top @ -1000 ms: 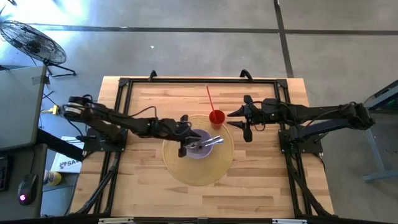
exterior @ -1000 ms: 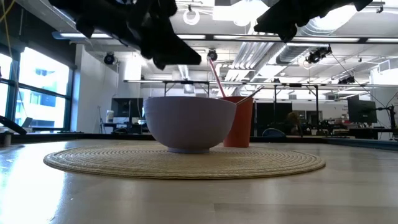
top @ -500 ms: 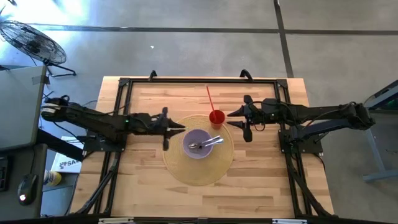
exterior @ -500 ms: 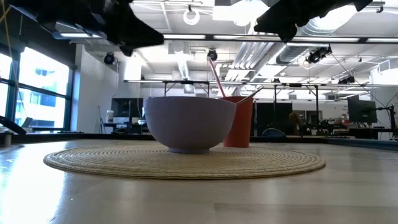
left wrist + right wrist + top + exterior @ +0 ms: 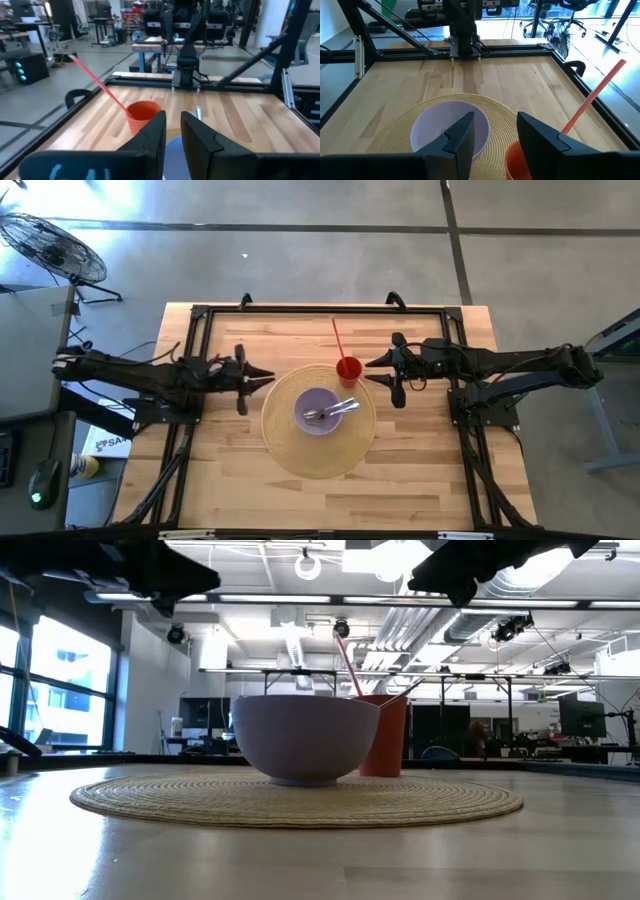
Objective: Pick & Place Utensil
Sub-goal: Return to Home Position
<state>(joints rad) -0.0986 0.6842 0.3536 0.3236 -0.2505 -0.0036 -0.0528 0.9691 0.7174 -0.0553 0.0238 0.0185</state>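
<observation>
The two metal utensils (image 5: 331, 411) lie in the lavender bowl (image 5: 322, 411) on the round woven mat (image 5: 285, 450), handles angled toward the nearer, partly open, empty right gripper (image 5: 385, 374); the narrowly parted left gripper (image 5: 255, 379) sits beyond the mat's edge.

Two metal utensils, a spoon (image 5: 313, 415) and a second piece (image 5: 345, 406) whose kind is too small to tell, lie inside a lavender bowl (image 5: 322, 411), their handles angled toward the bowl's right rim. The bowl stands upright at the middle of a round woven mat (image 5: 285, 448) on the wooden table. A red cup (image 5: 348, 368) with a long red straw (image 5: 337, 336) leaning out of it stands upright on the mat's far edge, just beside the bowl.
</observation>
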